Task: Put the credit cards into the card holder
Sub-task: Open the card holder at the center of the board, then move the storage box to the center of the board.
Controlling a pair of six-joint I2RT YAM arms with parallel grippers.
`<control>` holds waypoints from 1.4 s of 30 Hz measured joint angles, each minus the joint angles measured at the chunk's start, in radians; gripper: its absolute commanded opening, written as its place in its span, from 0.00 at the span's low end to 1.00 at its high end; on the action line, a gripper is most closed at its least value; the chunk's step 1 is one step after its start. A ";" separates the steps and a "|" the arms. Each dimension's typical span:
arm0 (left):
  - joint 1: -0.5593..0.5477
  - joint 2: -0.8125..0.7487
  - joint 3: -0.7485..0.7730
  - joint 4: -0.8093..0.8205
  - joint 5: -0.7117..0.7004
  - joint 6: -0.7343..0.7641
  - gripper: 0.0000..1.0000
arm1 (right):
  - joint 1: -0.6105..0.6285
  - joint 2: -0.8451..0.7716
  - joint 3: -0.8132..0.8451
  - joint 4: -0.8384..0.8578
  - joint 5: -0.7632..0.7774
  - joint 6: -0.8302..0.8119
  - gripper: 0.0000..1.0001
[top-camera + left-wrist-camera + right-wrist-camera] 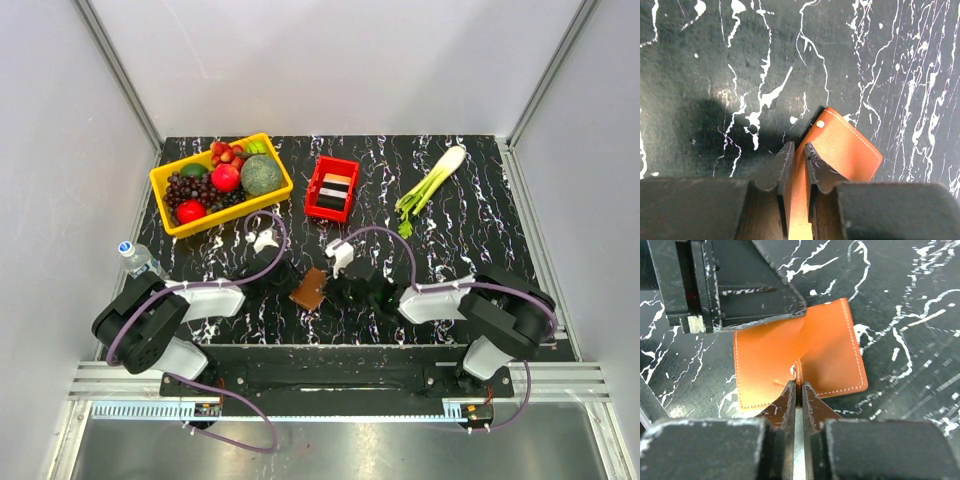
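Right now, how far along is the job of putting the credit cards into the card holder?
Nothing is done yet: the credit cards lie in the red bin. In hand: the left gripper and right gripper each pinch the card holder on the table. Left: every card must go in.

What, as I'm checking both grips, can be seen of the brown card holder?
The card holder is a small orange-brown leather wallet with pale stitching along its edges and a small metal snap stud. It lies on the black marbled table between the arms, its leather buckled into a crease. The left gripper pinches one edge; the right gripper pinches the opposite edge by the snap. No card shows in it.
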State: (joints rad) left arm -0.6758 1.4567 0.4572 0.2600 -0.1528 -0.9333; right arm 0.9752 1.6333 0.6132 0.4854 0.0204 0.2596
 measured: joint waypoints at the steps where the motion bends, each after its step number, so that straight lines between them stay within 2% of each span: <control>1: -0.003 -0.003 0.000 -0.007 0.003 -0.004 0.00 | 0.001 -0.023 -0.024 0.017 0.019 0.004 0.15; 2: -0.007 -0.008 0.000 -0.016 0.005 -0.008 0.00 | 0.001 -0.046 -0.044 0.025 0.034 0.006 0.15; 5: -0.012 -0.021 0.003 -0.047 0.008 -0.014 0.00 | 0.004 -0.111 -0.080 0.027 0.053 0.005 0.47; 7: -0.013 -0.024 0.014 -0.073 0.008 -0.014 0.00 | 0.007 -0.167 -0.108 0.026 0.072 0.008 0.49; 8: -0.013 -0.024 0.023 -0.087 0.007 -0.013 0.00 | 0.007 -0.194 -0.121 0.025 0.079 0.003 0.54; 9: -0.013 -0.024 0.030 -0.101 0.007 -0.013 0.01 | 0.008 -0.221 -0.132 0.017 0.097 0.001 0.51; 13: -0.013 -0.029 0.055 -0.156 0.004 -0.003 0.19 | -0.013 -0.329 -0.160 -0.070 0.200 0.030 0.49; 15: -0.013 -0.045 0.056 -0.184 0.002 0.013 0.37 | -0.056 -0.354 -0.160 -0.110 0.200 0.054 0.53; 17: -0.013 -0.069 0.057 -0.222 -0.002 0.034 0.46 | -0.108 -0.347 -0.130 -0.180 0.189 0.089 0.55; 19: -0.013 -0.097 0.059 -0.263 -0.007 0.064 0.46 | -0.134 -0.287 -0.049 -0.267 0.169 0.119 0.54; 21: -0.013 -0.129 0.060 -0.319 -0.015 0.089 0.46 | -0.135 -0.198 0.070 -0.362 0.166 0.165 0.58; 22: -0.013 -0.145 0.060 -0.351 -0.021 0.098 0.51 | -0.137 -0.164 0.120 -0.401 0.166 0.184 0.59; 24: -0.013 -0.182 0.060 -0.407 -0.037 0.115 0.71 | -0.157 -0.103 0.232 -0.487 0.151 0.211 0.62; 26: -0.013 -0.235 0.060 -0.456 -0.059 0.131 0.73 | -0.196 -0.080 0.311 -0.544 0.131 0.206 0.67; 29: 0.007 -0.313 0.063 -0.496 -0.071 0.152 0.81 | -0.265 -0.076 0.417 -0.599 0.119 0.168 0.66; 32: 0.054 -0.347 0.094 -0.519 -0.071 0.185 0.83 | -0.355 -0.033 0.570 -0.638 0.106 0.142 0.69; 37: 0.095 -0.337 0.195 -0.531 -0.070 0.235 0.83 | -0.507 0.176 0.887 -0.700 0.099 0.139 0.68; 42: 0.097 -0.326 0.238 -0.529 -0.061 0.249 0.83 | -0.546 0.405 1.097 -0.807 0.084 0.145 0.66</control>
State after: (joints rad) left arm -0.5785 1.1305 0.6949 -0.2687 -0.2134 -0.6846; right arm 0.4290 2.0380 1.7100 -0.3214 0.1043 0.4049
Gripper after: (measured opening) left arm 0.828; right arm 0.672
